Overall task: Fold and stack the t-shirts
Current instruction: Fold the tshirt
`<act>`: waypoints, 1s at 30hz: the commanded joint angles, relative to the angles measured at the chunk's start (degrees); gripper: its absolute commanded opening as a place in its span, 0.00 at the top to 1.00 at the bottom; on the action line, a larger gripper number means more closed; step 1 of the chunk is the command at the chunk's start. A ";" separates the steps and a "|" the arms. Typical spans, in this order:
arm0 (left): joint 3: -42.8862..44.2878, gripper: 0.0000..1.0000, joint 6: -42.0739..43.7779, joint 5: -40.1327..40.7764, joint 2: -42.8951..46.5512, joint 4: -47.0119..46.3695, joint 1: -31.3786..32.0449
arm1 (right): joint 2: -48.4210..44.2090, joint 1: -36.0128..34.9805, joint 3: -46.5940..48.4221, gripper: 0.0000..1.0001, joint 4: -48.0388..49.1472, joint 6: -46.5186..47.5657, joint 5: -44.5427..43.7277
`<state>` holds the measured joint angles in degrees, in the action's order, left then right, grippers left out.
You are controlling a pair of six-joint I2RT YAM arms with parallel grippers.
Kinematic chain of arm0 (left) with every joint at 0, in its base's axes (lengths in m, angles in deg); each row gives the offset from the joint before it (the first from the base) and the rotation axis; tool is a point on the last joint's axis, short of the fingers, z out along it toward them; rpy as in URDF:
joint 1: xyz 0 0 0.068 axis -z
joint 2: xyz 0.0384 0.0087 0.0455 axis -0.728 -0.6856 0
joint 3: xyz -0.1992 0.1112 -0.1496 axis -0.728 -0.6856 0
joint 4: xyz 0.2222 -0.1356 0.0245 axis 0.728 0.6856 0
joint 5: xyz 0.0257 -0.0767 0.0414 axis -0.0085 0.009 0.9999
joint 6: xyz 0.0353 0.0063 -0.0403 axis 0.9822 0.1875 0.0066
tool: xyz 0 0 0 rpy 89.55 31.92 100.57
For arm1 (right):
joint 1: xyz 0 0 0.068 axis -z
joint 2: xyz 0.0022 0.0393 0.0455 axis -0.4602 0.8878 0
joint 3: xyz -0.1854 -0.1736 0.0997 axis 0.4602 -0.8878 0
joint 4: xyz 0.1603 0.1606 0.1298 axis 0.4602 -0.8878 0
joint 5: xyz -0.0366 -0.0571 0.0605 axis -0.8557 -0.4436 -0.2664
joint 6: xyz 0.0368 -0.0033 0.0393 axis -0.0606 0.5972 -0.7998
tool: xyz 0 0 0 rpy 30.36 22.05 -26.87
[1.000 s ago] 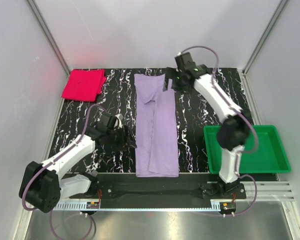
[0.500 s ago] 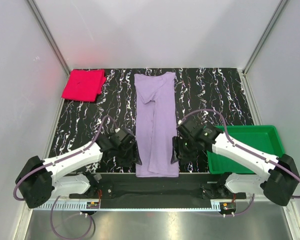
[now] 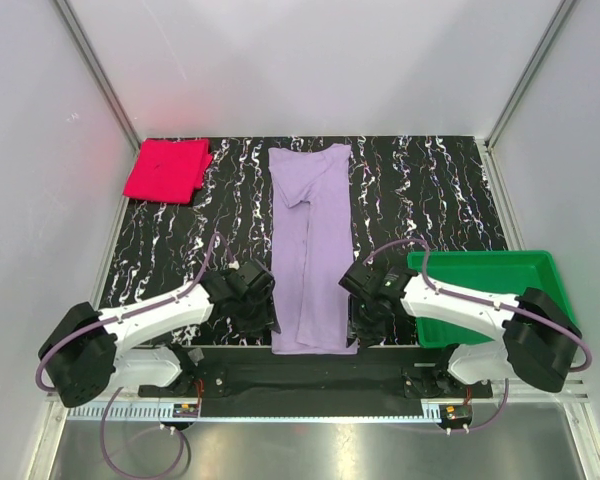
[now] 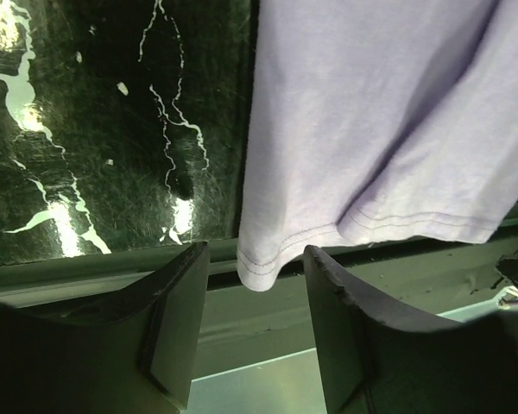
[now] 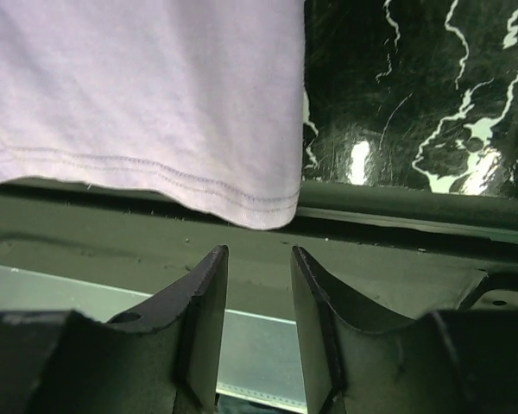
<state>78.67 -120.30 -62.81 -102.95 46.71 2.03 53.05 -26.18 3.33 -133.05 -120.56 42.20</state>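
Note:
The lavender t-shirt lies as a long narrow strip down the middle of the black marbled table. The pink-red t-shirt sits folded at the back left corner. My left gripper is at the strip's near left hem corner. In the left wrist view that corner pokes between the tips of the left gripper, whose jaws stand apart. My right gripper is at the near right hem corner. In the right wrist view the corner lies just beyond the open right gripper.
A green plastic tray stands at the near right, close behind the right arm. The table's near edge and a dark rail run just under both grippers. White walls close in the sides and back.
The right arm swung from the shirt's far collar end down to its near right corner. The left gripper slid nearer, to the left hem corner. Both jaws narrowed.

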 commanded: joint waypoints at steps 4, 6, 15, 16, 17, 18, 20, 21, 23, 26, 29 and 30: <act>-0.63 0.48 -1.04 1.94 -0.66 -0.73 0.29 | 3.15 -0.73 0.76 0.57 1.57 -1.71 -4.67; -1.42 0.47 -1.04 1.07 -1.01 -1.52 0.29 | 4.12 -0.82 0.94 0.57 2.19 -1.45 -5.28; -0.90 0.46 -0.51 0.27 -3.12 -2.14 0.55 | 7.37 -0.73 3.75 0.57 2.98 0.22 -7.13; -0.98 0.46 -0.51 0.36 -3.12 -2.23 0.55 | 7.55 -0.73 4.01 0.56 2.89 0.40 -7.22; -0.99 0.46 -0.51 0.18 -3.29 -2.31 0.55 | 8.07 -0.73 4.19 0.55 3.07 0.57 -7.04; -0.99 0.46 -0.51 -0.08 -3.38 -2.40 0.64 | 8.34 -0.82 4.63 0.55 3.24 0.92 -6.87; -0.99 0.46 -0.34 -0.34 -3.65 -2.84 0.64 | 8.95 -0.73 4.98 0.54 3.59 1.19 -6.60; -0.90 0.46 -0.25 -0.61 -4.08 -3.02 0.64 | 9.04 -0.73 4.98 0.53 3.77 1.19 -6.43; -0.99 0.46 -0.07 -0.87 -4.61 -3.46 0.73 | 9.83 -0.82 4.81 0.54 4.12 1.10 -6.17; -0.90 0.46 0.10 -1.75 -5.67 -3.81 0.90 | 9.84 -0.73 4.02 0.54 4.30 0.75 -5.81; -0.20 0.45 0.19 -1.05 -6.28 -2.23 1.26 | 9.40 -0.73 2.79 0.54 4.04 0.31 -5.72; -0.11 0.43 0.19 -1.05 -6.28 -1.88 1.34 | 9.22 -0.82 2.44 0.54 4.04 0.14 -5.72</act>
<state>77.49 -120.60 -63.79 -108.28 44.78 2.75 62.89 -26.29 6.30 -129.73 -120.08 37.52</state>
